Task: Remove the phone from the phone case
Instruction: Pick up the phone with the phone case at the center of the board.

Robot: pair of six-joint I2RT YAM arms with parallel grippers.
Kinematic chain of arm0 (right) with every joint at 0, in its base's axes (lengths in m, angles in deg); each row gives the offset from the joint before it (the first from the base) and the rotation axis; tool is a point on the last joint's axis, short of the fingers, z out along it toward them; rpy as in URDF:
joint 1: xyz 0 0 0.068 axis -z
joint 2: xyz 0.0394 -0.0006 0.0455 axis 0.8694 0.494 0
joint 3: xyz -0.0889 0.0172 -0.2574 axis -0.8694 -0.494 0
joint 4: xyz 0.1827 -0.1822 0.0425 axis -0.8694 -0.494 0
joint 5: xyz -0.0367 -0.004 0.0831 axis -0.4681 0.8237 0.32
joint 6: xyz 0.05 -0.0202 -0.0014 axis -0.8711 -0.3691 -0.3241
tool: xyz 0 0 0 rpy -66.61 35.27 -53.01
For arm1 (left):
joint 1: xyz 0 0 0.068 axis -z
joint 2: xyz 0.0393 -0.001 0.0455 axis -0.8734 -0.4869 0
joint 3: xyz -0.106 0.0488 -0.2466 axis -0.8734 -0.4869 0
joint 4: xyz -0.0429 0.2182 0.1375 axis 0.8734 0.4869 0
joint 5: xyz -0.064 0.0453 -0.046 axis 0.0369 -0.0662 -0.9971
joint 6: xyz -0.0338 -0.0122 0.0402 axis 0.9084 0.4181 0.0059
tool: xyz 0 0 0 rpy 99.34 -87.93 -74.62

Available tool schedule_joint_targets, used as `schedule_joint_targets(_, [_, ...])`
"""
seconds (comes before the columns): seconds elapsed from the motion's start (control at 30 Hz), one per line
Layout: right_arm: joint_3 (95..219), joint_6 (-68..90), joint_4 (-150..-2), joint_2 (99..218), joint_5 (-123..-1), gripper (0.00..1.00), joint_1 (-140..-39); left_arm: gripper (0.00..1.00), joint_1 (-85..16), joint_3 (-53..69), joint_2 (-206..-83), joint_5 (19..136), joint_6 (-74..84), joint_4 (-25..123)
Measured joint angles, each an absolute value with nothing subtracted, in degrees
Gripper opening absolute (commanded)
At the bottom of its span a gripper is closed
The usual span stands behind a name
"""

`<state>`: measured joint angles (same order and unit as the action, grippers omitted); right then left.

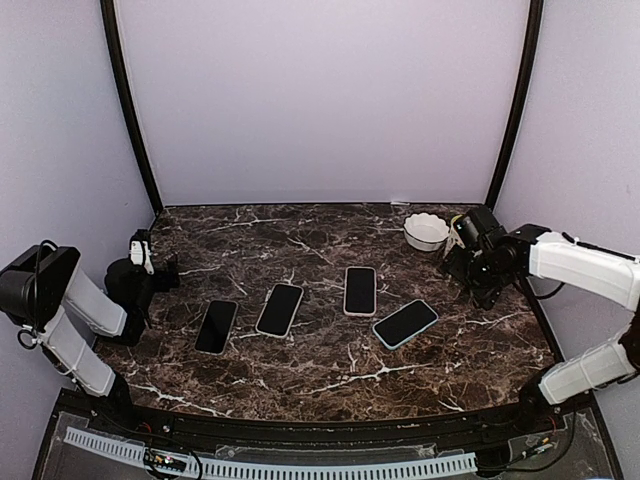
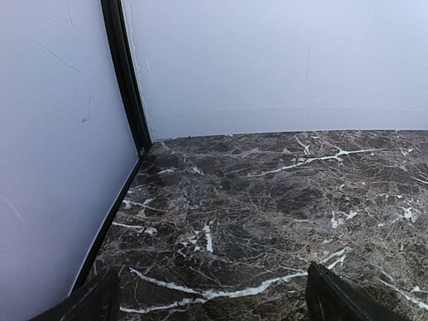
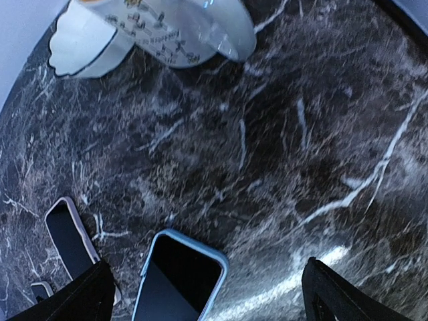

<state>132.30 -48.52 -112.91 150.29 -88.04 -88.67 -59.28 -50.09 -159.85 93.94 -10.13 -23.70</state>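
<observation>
While it is lying flat and screen-up on the nearer part of the dark marble table, the phone in the light blue case is being touched by nothing. Well to its left, at about the same depth, a black phone is lying, and a white-cased phone is resting between the two. Just beyond the blue case and slightly left, a phone with a pale rim is lying lengthwise. Right of the blue case and a little farther back, the right gripper is hovering with its fingers spread wide, holding nothing. Far off to its left, the left gripper is likewise gaping and empty, facing the back corner. Farthest back beyond the blue case, a white scalloped bowl is sitting.
</observation>
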Motion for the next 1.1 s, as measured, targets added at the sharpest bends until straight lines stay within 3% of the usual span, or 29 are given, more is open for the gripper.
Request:
schedule_joint_targets(0.17, [142.9,-59.1,-122.0,160.8,-86.9,0.99,-94.9,0.99,-59.3,-49.9,-159.7,93.9,-10.1,-23.0])
schedule_joint_targets(0.37, [152.4,-62.9,-125.5,173.7,-83.2,0.99,-97.1,0.99,-59.3,-43.4,-153.9,94.1,-10.1,-10.2])
schedule_joint_targets(0.6, [152.6,-64.6,-125.7,178.1,-78.0,0.99,-98.7,0.99,-59.3,-42.6,-145.3,95.0,-10.5,-4.0])
schedule_joint_targets(1.1, [147.7,-67.0,-121.5,180.6,-72.7,0.99,-98.8,0.99,-58.9,-41.8,-145.6,95.4,-10.7,2.1])
